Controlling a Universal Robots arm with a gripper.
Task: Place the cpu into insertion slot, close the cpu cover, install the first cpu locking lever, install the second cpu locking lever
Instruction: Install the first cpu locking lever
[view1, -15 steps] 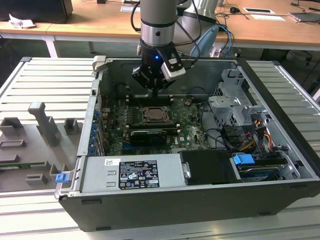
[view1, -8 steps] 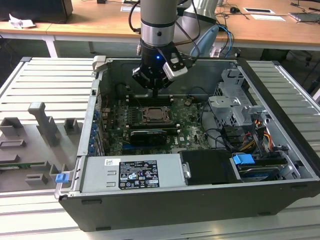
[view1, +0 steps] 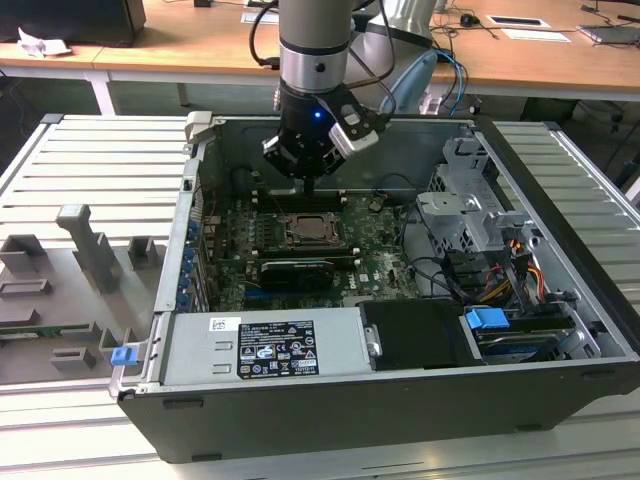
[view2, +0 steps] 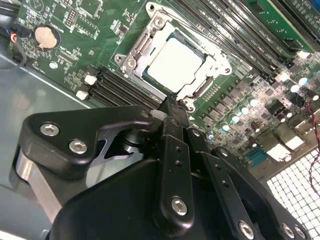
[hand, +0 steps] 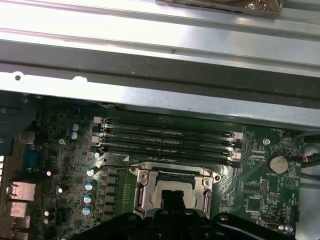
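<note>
The cpu (view2: 175, 62), a pale silver square, lies flat in the insertion slot (view2: 136, 56) on the green motherboard (view2: 90, 30). The silver cpu cover (view2: 216, 64) lies down around the chip, whose top shows through the cover's cut-out. In the exterior view the slot (view1: 309, 232) sits mid-board inside the open computer case. My gripper (view1: 307, 186) hangs just above the slot's far side. Its black fingertips (view2: 172, 106) are pressed together with nothing between them. In the first wrist view the fingertips (hand: 175, 198) cover part of the socket, and a thin wire lever (hand: 117, 165) sticks out beside it.
Long black memory slots (hand: 165, 140) run beside the socket. The case wall (hand: 150, 95) rises behind them. A drive cage (view1: 470, 215) and cable bundle (view1: 520, 270) fill the exterior view's right. A power supply (view1: 265, 345) sits at the front. A grey fixture tray (view1: 70, 290) lies outside the case.
</note>
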